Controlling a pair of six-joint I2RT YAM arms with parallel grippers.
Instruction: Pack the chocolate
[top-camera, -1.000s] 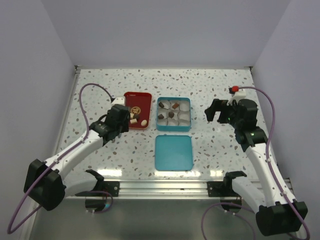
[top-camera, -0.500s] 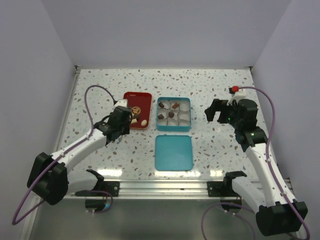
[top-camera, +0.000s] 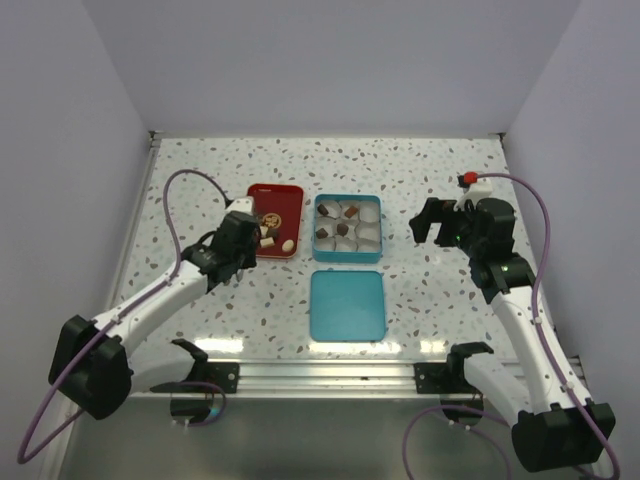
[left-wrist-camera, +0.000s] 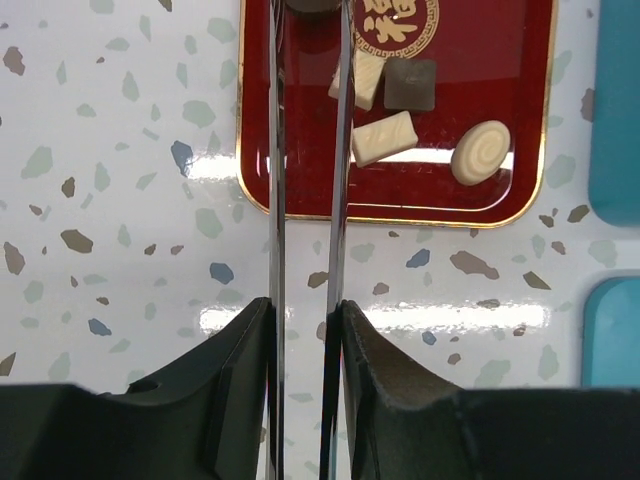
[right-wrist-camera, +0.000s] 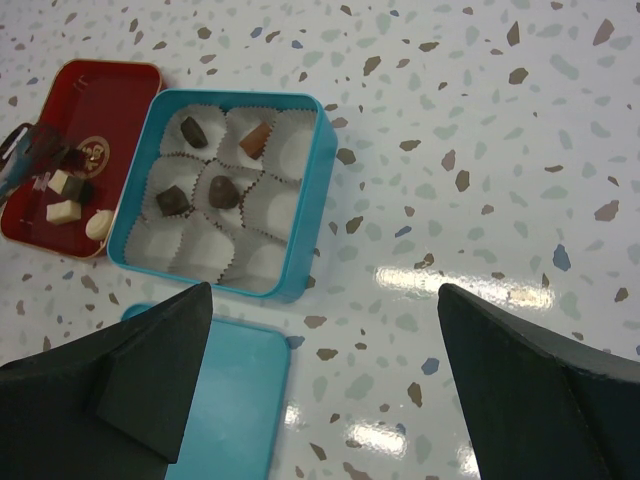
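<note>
The red tray (left-wrist-camera: 520, 120) holds loose chocolate: two cream bars (left-wrist-camera: 384, 138), a dark square (left-wrist-camera: 410, 84) and a cream swirl (left-wrist-camera: 480, 153). My left gripper (left-wrist-camera: 311, 20) carries two long metal blades that reach over the tray's left part. Their tips press both sides of a dark chocolate piece (left-wrist-camera: 311, 4) at the top edge of the left wrist view. The teal tin (top-camera: 347, 258) has several dark pieces (right-wrist-camera: 224, 192) in its white paper cups. My right gripper (right-wrist-camera: 325, 300) hangs open to the right of the tin, holding nothing.
The teal lid (top-camera: 346, 304) lies flat in front of the tin, towards the arm bases. The tin's right and near cups (right-wrist-camera: 262, 262) hold nothing. Speckled tabletop (right-wrist-camera: 480, 150) stretches to the right of the tin, and grey walls close in three sides.
The left gripper's blades have narrowed onto the dark piece, and the left arm has shifted slightly at the tray's left edge. The right arm has not moved.
</note>
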